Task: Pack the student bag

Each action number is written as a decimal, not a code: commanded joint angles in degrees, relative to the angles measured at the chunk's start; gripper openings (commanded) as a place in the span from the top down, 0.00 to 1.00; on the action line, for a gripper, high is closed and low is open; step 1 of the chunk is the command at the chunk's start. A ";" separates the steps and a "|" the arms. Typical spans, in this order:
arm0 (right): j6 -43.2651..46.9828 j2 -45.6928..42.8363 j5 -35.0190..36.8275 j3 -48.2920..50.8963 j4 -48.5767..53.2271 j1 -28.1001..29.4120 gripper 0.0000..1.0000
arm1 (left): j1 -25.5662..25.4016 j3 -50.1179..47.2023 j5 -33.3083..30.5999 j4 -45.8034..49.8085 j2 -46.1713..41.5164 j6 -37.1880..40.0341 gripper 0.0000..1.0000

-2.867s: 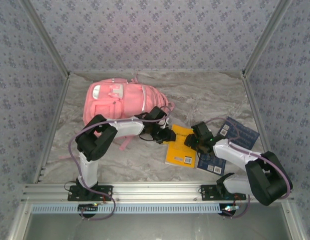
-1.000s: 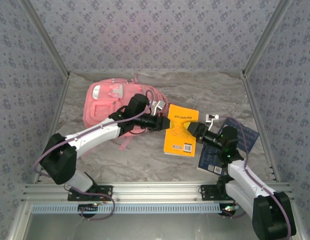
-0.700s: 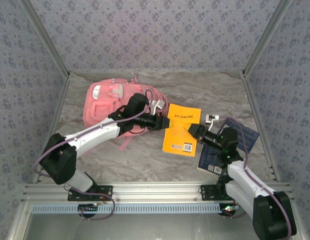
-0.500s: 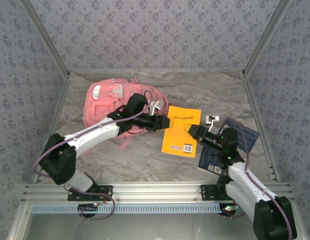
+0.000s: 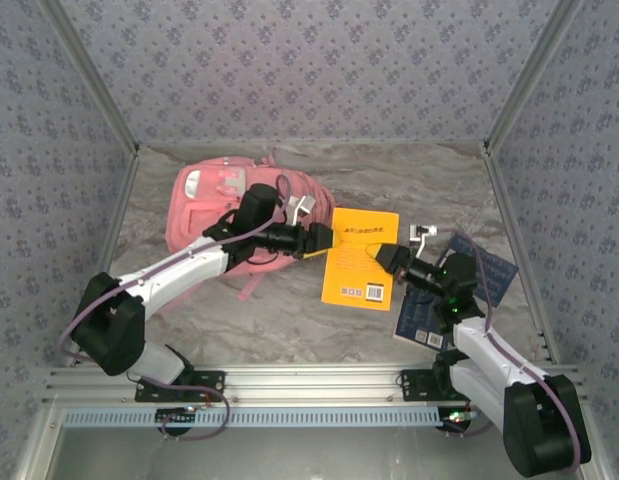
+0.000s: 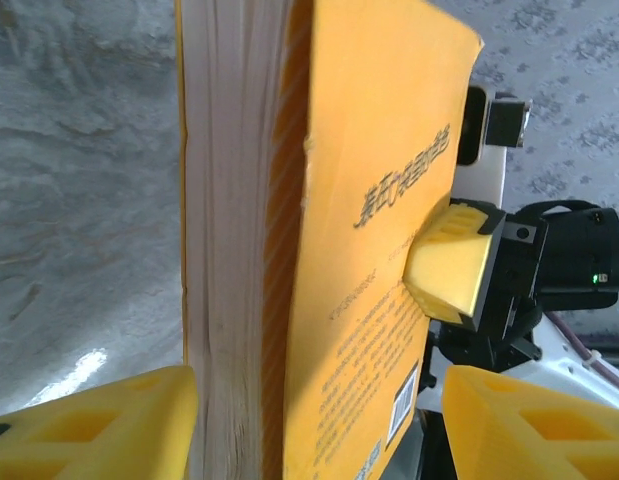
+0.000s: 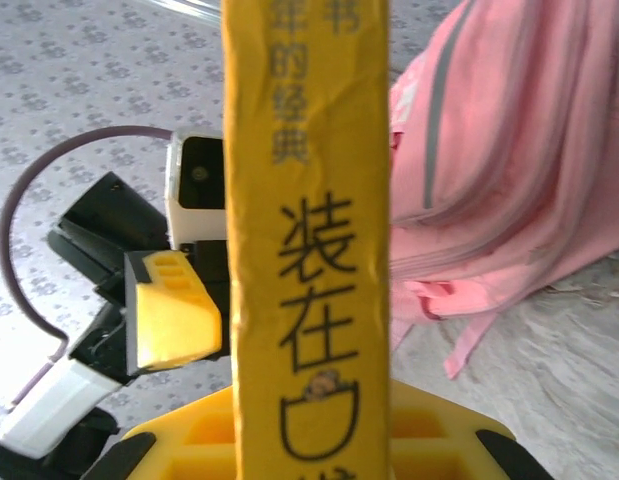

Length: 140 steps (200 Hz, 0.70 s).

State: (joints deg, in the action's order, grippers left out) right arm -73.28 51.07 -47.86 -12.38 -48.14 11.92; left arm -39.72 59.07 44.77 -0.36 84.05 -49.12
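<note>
Step judged: hand-over of yellow book (image 5: 361, 260), held above tabletop (image 5: 419, 190) centre. Right gripper (image 5: 389, 256) clamped on spine edge. Left gripper (image 5: 314, 238) spread wide about page edge, released. Student bag (image 5: 224, 205) lying toward far-left corner, opening not discernible. Next move: left gripper to be closed on page edge, then right gripper to be opened.

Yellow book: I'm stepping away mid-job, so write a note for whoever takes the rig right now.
The left gripper is open, fingers either side of the yellow book, not clamping.
The right gripper is shut on that book's spine.
The student bag lies back left; two blue books lie on the table under and beside the right arm.
Done: none of the three books packed.
Left: all three books into the bag.
</note>
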 commanded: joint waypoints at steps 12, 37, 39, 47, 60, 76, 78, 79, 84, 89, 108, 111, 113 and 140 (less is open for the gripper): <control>-5.33 -0.44 -3.12 -3.51 -13.96 0.88 1.00 | -1.21 1.31 2.80 -0.44 -0.54 1.96 0.35; -7.62 -0.51 -4.33 -4.67 -16.70 1.08 1.00 | -1.14 1.29 2.84 -0.73 -1.56 2.17 0.36; -7.83 -0.46 -4.34 -4.73 -16.96 1.15 1.00 | -1.17 1.31 2.92 -0.81 -1.66 2.12 0.35; -8.63 -0.37 -4.59 -5.07 -17.94 1.24 1.00 | -1.14 1.47 3.34 -1.15 -2.05 1.98 0.36; -9.58 -0.28 -5.00 -5.44 -19.32 1.34 1.00 | -1.26 1.35 4.45 -2.79 -2.53 1.09 0.36; -10.69 0.04 -5.23 -5.72 -20.71 1.42 1.00 | -1.49 1.01 6.10 -5.60 -3.25 -0.39 0.36; -10.91 0.12 -5.23 -5.72 -20.93 1.43 1.00 | -1.56 1.04 6.16 -5.90 -3.32 -0.67 0.35; -10.96 0.14 -5.23 -5.77 -21.02 1.48 1.00 | -1.62 1.00 6.22 -6.06 -3.34 -0.69 0.35; -11.17 0.24 -5.23 -5.81 -21.39 1.52 1.00 | -1.69 0.95 6.52 -6.80 -3.56 -1.11 0.36; -11.29 0.42 -5.25 -5.89 -21.70 1.52 1.00 | -1.96 0.96 6.77 -7.43 -3.78 -1.46 0.36; -10.55 0.69 -5.10 -5.90 -20.63 1.51 1.00 | -2.78 0.81 7.86 -9.80 -4.55 -2.19 0.36; -10.26 0.70 -5.14 -5.90 -20.13 1.52 1.00 | -2.93 0.86 7.94 -10.12 -4.64 -2.37 0.37; -10.06 0.61 -5.07 -5.94 -19.73 1.48 1.00 | -3.02 0.87 8.04 -10.37 -4.74 -2.44 0.37; -6.22 -0.33 -4.54 -5.81 -14.11 1.45 1.00 | -3.98 0.87 8.58 -12.03 -5.93 -2.54 0.50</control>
State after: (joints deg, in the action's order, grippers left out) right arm -82.35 52.05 -52.40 -15.70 -62.46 13.17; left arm -42.92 59.11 51.09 -7.90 80.58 -51.42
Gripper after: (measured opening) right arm 0.172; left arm 0.551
